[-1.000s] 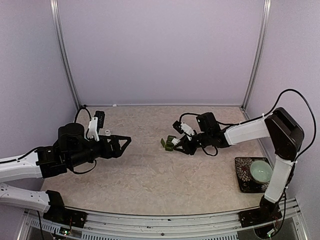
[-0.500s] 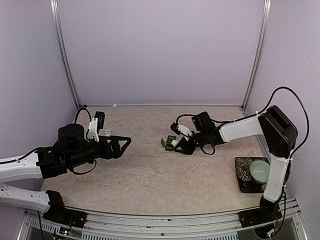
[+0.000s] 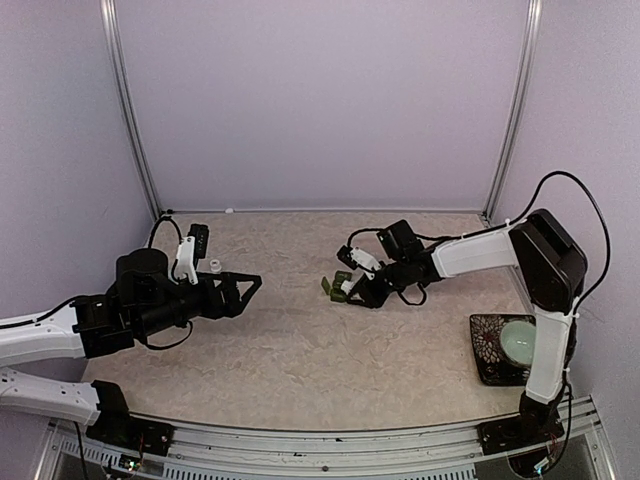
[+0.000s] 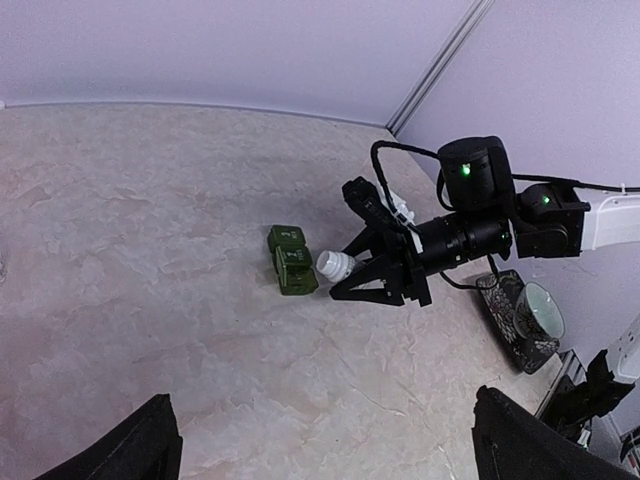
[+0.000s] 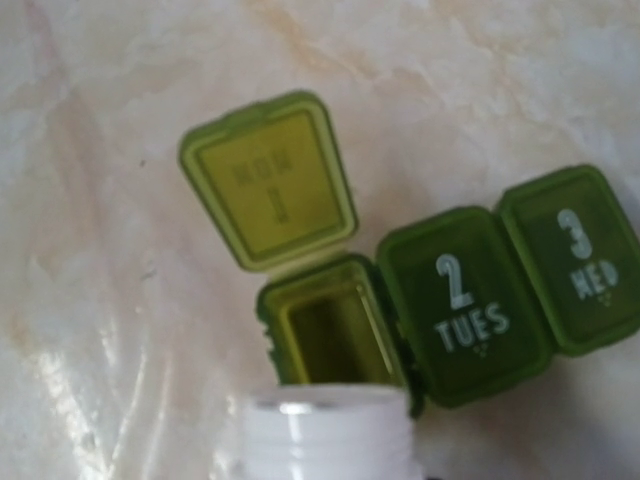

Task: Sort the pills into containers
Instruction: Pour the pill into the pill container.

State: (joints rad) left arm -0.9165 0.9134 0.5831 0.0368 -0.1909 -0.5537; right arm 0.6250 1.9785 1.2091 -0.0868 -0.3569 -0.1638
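Right gripper, fingers clamped on white pill bottle, is now shifted slightly left. The mouth is held at the open MON compartment of the green pill box, mid-tabletop. Pouring is judged next. Left gripper fingers are spread apart.

The table has a pale beige top veined like marble, closed in by lilac walls at its far, left and right edges. A dark green pill-box strip of three joined compartments lies flat on it, right of the middle and nearer the far edge than the near one. The strip's first lid is swung up at a tilt, and its compartment stands open. The other two lids, marked 2 TUES and 3 WED, are shut. In the near right corner lies a dark patterned square tray, well apart from the strip, with a pale green bowl on it.
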